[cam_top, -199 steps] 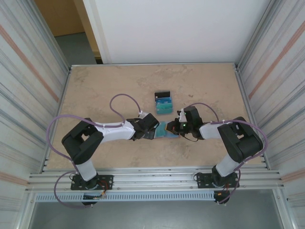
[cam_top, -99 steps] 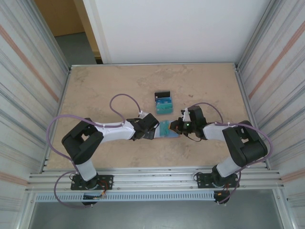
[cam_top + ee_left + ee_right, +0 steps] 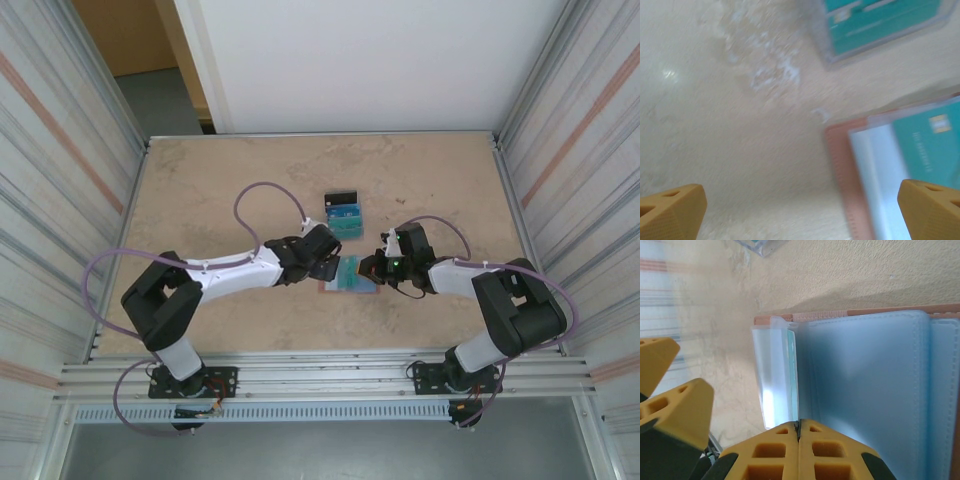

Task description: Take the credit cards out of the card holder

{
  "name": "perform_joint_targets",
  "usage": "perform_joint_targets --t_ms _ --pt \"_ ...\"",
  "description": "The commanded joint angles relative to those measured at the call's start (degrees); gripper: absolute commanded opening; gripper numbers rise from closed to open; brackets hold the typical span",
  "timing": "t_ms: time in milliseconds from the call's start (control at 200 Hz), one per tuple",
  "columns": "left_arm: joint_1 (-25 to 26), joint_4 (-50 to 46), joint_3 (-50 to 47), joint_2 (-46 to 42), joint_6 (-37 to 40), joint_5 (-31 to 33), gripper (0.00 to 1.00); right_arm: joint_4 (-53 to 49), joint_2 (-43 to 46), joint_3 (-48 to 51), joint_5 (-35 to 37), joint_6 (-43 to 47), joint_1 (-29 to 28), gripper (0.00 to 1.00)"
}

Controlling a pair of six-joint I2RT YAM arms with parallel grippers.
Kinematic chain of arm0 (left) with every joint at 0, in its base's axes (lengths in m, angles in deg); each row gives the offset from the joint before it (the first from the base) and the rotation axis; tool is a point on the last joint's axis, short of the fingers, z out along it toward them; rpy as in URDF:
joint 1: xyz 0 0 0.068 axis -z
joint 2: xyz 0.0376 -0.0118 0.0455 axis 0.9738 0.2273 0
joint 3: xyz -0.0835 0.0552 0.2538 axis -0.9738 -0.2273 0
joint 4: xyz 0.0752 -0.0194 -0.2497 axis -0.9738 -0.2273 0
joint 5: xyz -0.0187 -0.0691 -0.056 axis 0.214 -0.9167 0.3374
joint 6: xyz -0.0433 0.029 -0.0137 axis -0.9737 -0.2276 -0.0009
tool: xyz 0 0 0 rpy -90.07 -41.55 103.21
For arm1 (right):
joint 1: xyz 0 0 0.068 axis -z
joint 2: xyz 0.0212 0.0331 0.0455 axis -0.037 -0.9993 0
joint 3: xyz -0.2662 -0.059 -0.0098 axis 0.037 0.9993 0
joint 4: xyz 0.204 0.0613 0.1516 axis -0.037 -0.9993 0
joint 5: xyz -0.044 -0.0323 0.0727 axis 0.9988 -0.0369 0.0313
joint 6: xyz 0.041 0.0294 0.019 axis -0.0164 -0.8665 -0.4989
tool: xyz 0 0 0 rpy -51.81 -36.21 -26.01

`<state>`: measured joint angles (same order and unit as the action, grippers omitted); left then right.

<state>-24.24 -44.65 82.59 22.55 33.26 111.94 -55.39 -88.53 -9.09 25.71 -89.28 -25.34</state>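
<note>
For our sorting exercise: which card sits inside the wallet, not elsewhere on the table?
The teal card in the clear pocket of the open wallet. The black card, blue card and second teal card lie outside it on the table.

Black-and-white arms (image 3: 232, 276), purple cables (image 3: 265, 185), yellow tool fingers (image 3: 771, 452)

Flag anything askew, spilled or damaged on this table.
Nothing spilled or damaged. The card holder lies open with a teal card in its clear pocket; the other cards sit lined up in a clear plastic holder just beyond it.
</note>
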Motion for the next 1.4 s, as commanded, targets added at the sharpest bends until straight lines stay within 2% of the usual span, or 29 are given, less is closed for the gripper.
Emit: perform_joint_targets --t_ms 0,241,381,501,631,777,902,1082,1273,1398 --pt "0.5 0.9 2.3 2.7 3.2 -2.3 0.99 -1.6 1.2 -1.3 0.3 1.2 0.0 0.04" --pt "0.6 0.1 4.9 9.0 4.5 -4.4 0.99 -1.2 1.5 -1.3 0.2 0.8 -0.1 0.09" --pt "0.6 -1.2 4.9 9.9 4.1 -4.2 0.99 -0.3 1.1 -1.2 -0.1 0.4 -0.2 0.11" --pt "0.6 -1.6 4.7 10.2 3.9 -4.4 0.99 2.0 0.4 -1.1 -1.0 -0.2 -0.7 0.19" --pt "0.6 -1.6 4.4 10.4 3.7 -4.8 0.99 3.2 -1.2 -1.8 -0.7 -0.1 -2.0 0.22" --pt "0.6 -1.6 4.4 10.5 3.5 -5.1 0.99 4.1 -3.0 -2.6 -0.3 -0.1 -3.0 0.20" --pt "0.6 -1.6 4.1 9.8 3.2 -5.1 0.99 3.6 -3.5 -3.1 0.4 0.1 -2.9 0.10" --pt "0.2 -2.1 2.6 7.3 3.5 -3.6 0.99 -6.1 0.7 -4.8 3.8 5.1 -1.7 0.05" --pt "-0.1 -2.4 0.8 4.3 3.9 -3.1 0.99 -22.3 8.0 -8.8 12.2 14.2 -0.8 0.05" --pt "-0.1 -2.5 0.1 0.9 4.4 -3.1 0.99 -26.8 12.6 -10.0 12.4 19.2 -0.8 0.05"
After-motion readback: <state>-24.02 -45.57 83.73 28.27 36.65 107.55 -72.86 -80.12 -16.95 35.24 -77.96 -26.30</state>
